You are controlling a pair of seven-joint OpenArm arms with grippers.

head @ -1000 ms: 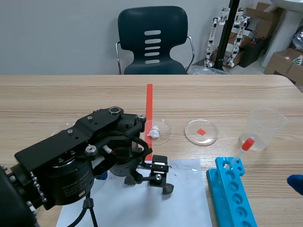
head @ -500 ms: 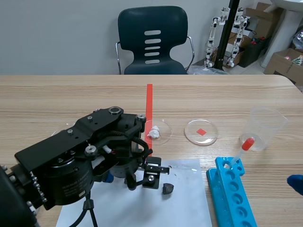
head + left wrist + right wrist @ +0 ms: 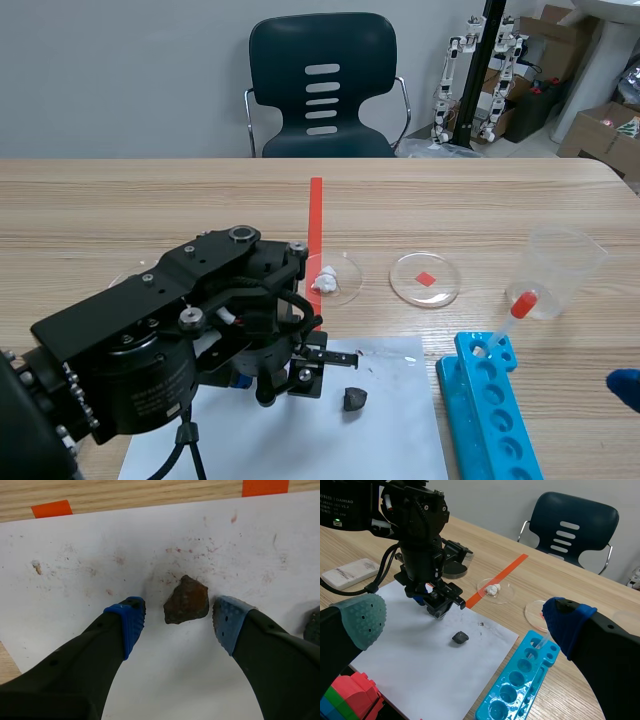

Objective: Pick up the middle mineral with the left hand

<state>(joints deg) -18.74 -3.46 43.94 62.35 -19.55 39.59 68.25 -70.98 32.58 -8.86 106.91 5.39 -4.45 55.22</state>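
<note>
Left wrist view: the left gripper (image 3: 179, 621) stands part open over the white paper sheet (image 3: 75, 575), holding nothing. In order come one blue pad (image 3: 131, 622), the brown rock (image 3: 186, 600) lying on the sheet between the fingers and touching neither, then the other pad. A darker rock (image 3: 314, 625) lies just beyond that finger. Farther over, the right gripper (image 3: 465, 620) is spread wide and empty.

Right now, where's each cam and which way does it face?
Scene: between the arms, facing the chair across the table; left arm near left.
Left wrist: behind open left gripper, looking down at brown mineral between its fingers.
Right wrist: behind open right gripper, facing left arm over paper sheet.
Shared: scene and right wrist show dark mineral.
</note>
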